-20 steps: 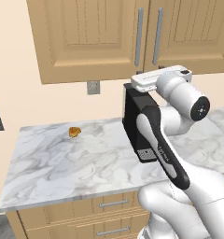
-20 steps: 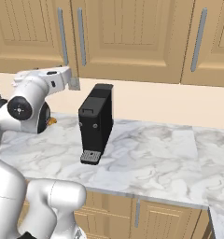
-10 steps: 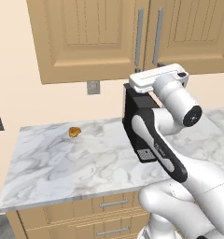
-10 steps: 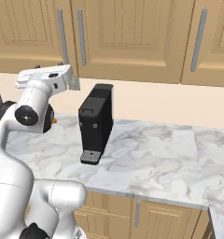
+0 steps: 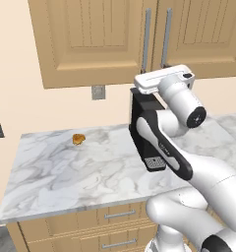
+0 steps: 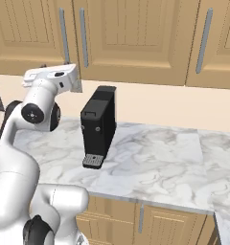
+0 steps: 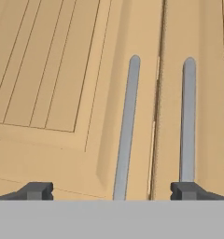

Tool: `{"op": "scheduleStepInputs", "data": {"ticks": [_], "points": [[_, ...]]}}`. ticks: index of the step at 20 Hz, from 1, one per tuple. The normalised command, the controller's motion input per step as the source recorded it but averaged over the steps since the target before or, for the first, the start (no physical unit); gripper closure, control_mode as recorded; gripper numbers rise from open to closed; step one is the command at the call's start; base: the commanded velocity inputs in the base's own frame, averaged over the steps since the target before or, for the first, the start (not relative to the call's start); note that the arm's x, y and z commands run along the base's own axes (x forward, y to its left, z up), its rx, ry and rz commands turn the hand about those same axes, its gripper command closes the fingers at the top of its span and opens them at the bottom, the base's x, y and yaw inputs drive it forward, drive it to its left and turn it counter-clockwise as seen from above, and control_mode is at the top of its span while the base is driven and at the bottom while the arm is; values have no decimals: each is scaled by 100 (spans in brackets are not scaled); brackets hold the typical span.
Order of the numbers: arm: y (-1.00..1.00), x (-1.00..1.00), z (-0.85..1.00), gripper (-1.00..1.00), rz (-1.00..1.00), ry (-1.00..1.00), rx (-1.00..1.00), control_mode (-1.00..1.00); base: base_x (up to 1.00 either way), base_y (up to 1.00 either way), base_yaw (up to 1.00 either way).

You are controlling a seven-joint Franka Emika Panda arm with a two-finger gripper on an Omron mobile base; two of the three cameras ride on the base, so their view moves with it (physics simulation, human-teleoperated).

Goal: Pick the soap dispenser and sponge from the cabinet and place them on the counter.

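Currently cabinet (image 5: 110, 39) doors are closed, soap dispenser and sponge can't be seen. Counter (image 5: 66, 172) has free slab left of the black coffee machine (image 6: 98, 127); an orange-brown lump (image 5: 78, 139) sits near the wall. Versus a second ago, the wrist is raised and closer to the doors. Gripper (image 7: 111, 190) is fully spread, holding nothing, facing the two bar handles (image 7: 127, 126).
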Motion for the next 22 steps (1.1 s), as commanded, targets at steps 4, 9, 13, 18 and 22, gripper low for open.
{"op": "scheduleStepInputs", "data": {"ticks": [4,9,13,18,22], "points": [[0,31,7,-100,-5,0,0,-100,0,0,0],[0,37,7,-100,-5,0,1,-100,0,0,0],[0,44,5,-100,-4,0,3,-100,0,0,0],[0,50,2,-100,-3,0,5,-100,0,0,0],[0,52,0,-100,-3,0,4,-100,0,0,0]]}}
